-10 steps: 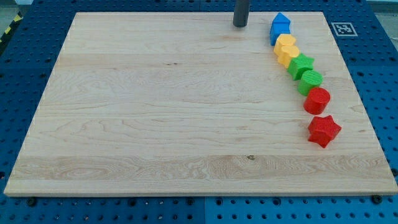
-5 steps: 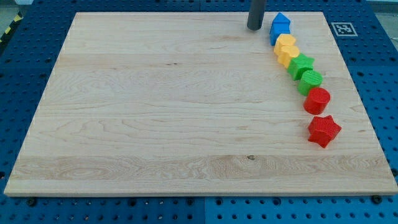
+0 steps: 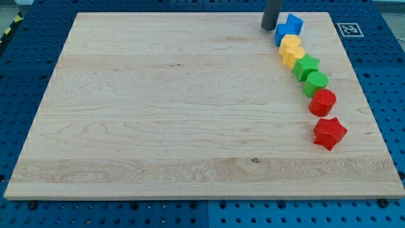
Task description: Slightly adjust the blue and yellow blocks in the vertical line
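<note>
Several blocks form a curved line down the right side of the wooden board [image 3: 158, 114]. At its top, one blue block [image 3: 293, 23] sits up and right of a second blue block [image 3: 282, 35]. Below come two yellow blocks [image 3: 290, 44] [image 3: 295, 56], a green star [image 3: 307, 66], a green round block [image 3: 316, 82], a red cylinder [image 3: 323, 102] and a red star [image 3: 330, 132]. My tip [image 3: 269, 27] stands at the view's top, right against the left side of the blue blocks.
A black-and-white marker tag [image 3: 348, 29] is at the board's top right corner. Blue perforated table [image 3: 19, 76] surrounds the board. The block line lies near the board's right edge.
My tip has slid right along the view's top to the blue blocks. The upper blue block has shifted right and turned; the other blocks stay put.
</note>
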